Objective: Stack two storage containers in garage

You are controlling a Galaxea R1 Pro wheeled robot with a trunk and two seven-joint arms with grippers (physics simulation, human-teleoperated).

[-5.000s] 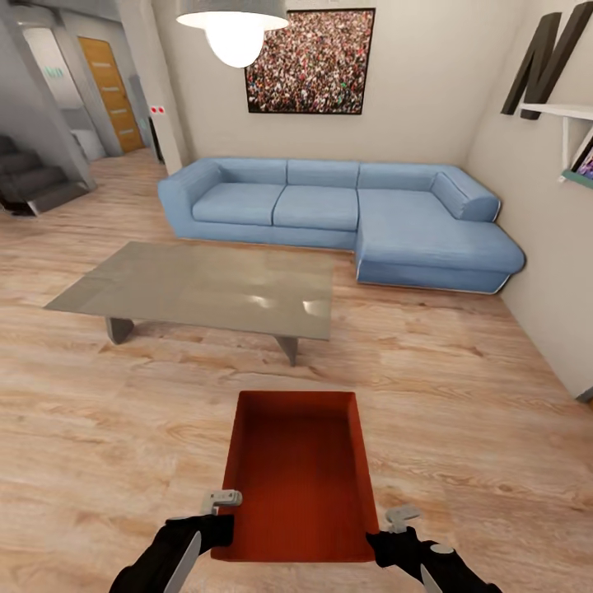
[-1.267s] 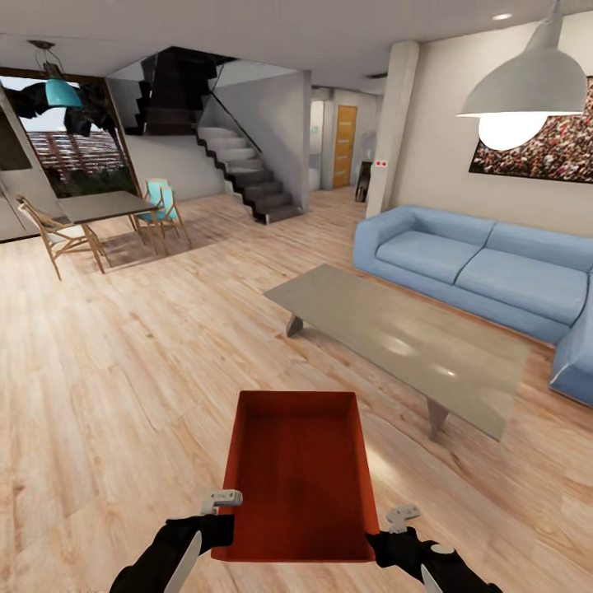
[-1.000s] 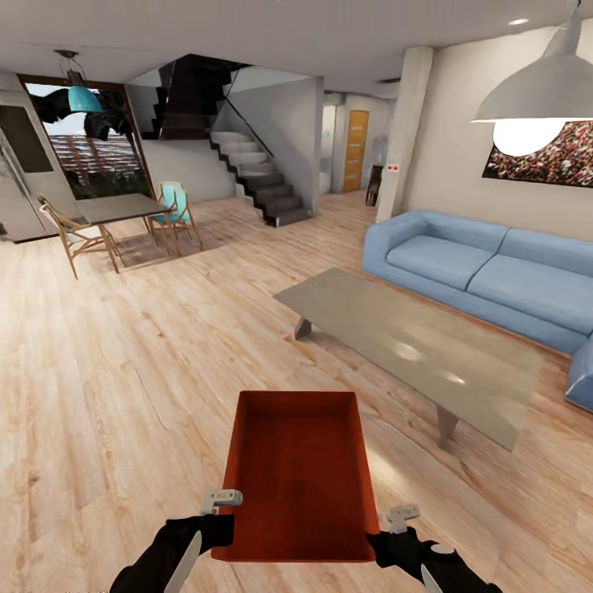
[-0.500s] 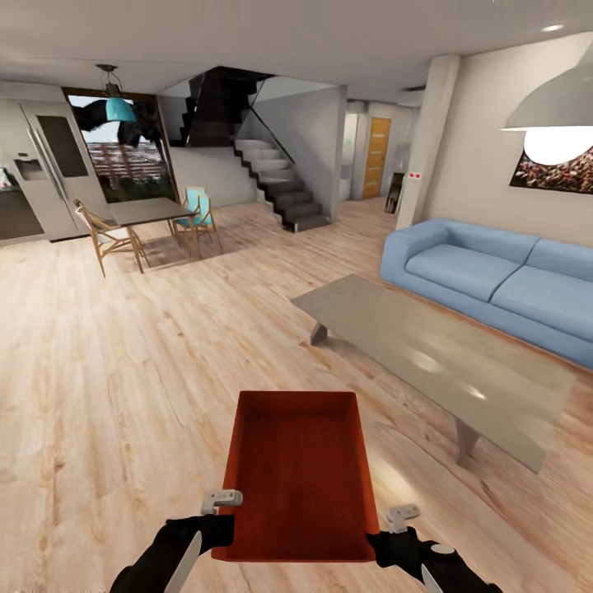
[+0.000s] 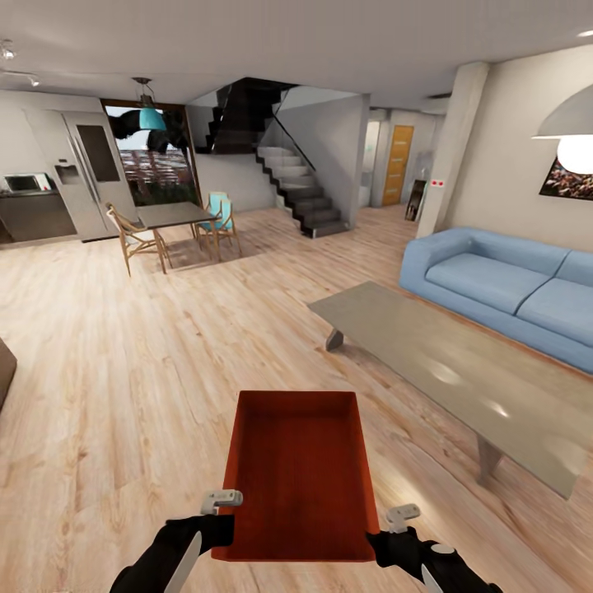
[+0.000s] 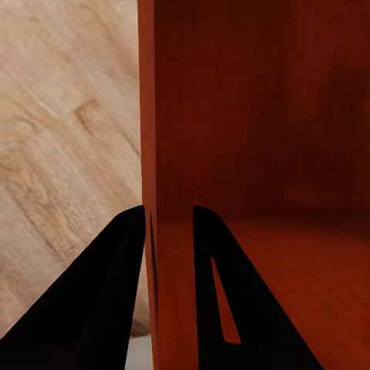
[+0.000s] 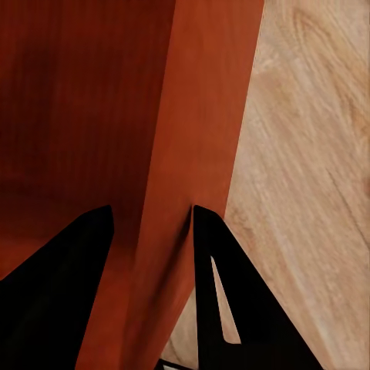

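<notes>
Out in front of the robot, low down and in the middle, an orange-red storage container is being carried above the light wood floor of the living room. It is open on top and nothing is lying inside it.

The left gripper is pinching the left wall of the bin near the robot's body. From the left wrist camera, the two black fingers are sitting one on each side of the thin wall, closed tight on it. The right gripper is doing the same on the right wall. From the right wrist camera, its fingers are squeezing that wall from inside and outside.

Off to the right, a grey coffee table is standing on the wood floor, and a blue sofa is sitting behind it by the wall. Far back, dark stairs are going up. Further left, a dining table is standing with wooden chairs beside it.
</notes>
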